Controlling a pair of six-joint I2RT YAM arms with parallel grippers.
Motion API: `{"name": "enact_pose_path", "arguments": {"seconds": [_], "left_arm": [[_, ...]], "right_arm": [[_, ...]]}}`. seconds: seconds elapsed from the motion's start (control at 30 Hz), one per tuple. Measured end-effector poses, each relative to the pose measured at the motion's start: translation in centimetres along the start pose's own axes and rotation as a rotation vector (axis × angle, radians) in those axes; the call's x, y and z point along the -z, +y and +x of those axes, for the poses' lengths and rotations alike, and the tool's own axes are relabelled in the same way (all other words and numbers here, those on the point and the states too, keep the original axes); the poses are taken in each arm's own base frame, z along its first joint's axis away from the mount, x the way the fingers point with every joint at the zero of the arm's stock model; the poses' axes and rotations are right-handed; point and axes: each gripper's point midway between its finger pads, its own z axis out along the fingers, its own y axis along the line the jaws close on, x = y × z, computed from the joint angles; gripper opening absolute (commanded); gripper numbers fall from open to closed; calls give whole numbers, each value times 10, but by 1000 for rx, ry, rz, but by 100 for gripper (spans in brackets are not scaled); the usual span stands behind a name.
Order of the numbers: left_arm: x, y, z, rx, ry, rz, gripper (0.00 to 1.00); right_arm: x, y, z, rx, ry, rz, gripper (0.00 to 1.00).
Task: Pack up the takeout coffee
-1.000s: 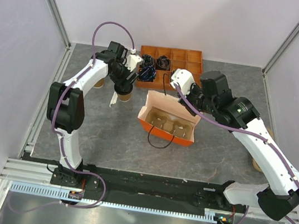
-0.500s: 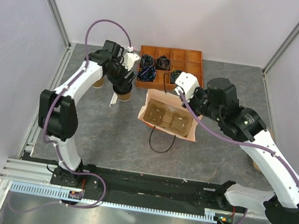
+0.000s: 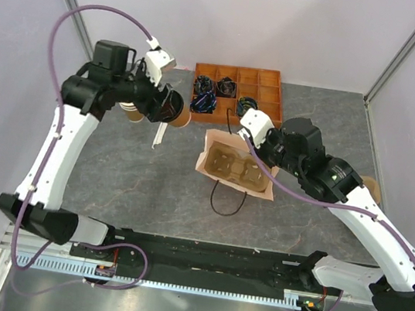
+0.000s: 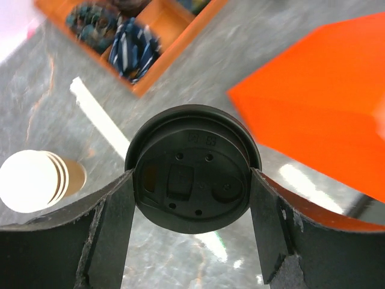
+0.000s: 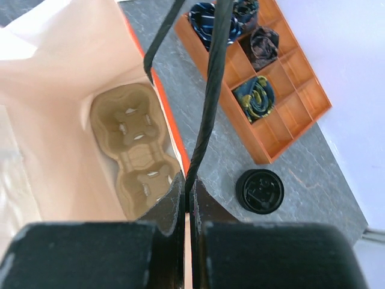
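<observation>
Swung up and leftward, the left fingers [image 4: 111,223] clamp the takeout coffee [image 4: 192,180], upper left in the top view. Right fingers [image 5: 168,208] pinch shut on the bag [image 3: 214,137] handle [image 5: 207,108]. Best lowered level, centred over a carrier [image 5: 135,150] cell.

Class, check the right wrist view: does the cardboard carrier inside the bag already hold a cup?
No, the carrier inside the bag shows only empty cup holes.

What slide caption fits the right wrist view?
Right tool pinches the black handle of the open paper bag, empty cup carrier inside.
</observation>
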Motion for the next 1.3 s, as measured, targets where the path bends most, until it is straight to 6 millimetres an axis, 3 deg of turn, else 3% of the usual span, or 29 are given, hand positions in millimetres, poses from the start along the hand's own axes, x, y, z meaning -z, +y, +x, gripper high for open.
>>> {"name": "enact_pose_path", "arguments": {"seconds": [0.13, 0.27, 0.47, 0.53, 0.67, 0.8, 1.1, 1.2, 1.3], "left_arm": [[45, -32, -40, -23, -123, 73, 39], [85, -82, -75, -104, -232, 187, 39], [109, -154, -82, -207, -273, 382, 39], [109, -166, -79, -222, -268, 418, 39], [97, -185, -62, -234, -222, 474, 38], [70, -196, -47, -226, -175, 480, 37], [21, -199, -35, -209, -153, 390, 34], [1, -202, -18, -218, -119, 366, 33], [-21, -201, 11, -223, -49, 332, 33]], "right_arm": [[0, -2, 1, -9, 13, 24, 0], [-2, 0, 2, -26, 28, 31, 0], [-7, 0, 2, -84, 58, 35, 0], [-8, -1, 0, -110, 59, 43, 0], [-9, -2, -9, -166, 56, 56, 0], [-7, 2, -16, -215, 47, 58, 0], [-5, 21, -26, -241, 39, 49, 0], [-4, 23, -27, -252, 38, 51, 0], [-4, 26, -28, -277, 36, 48, 0]]}}
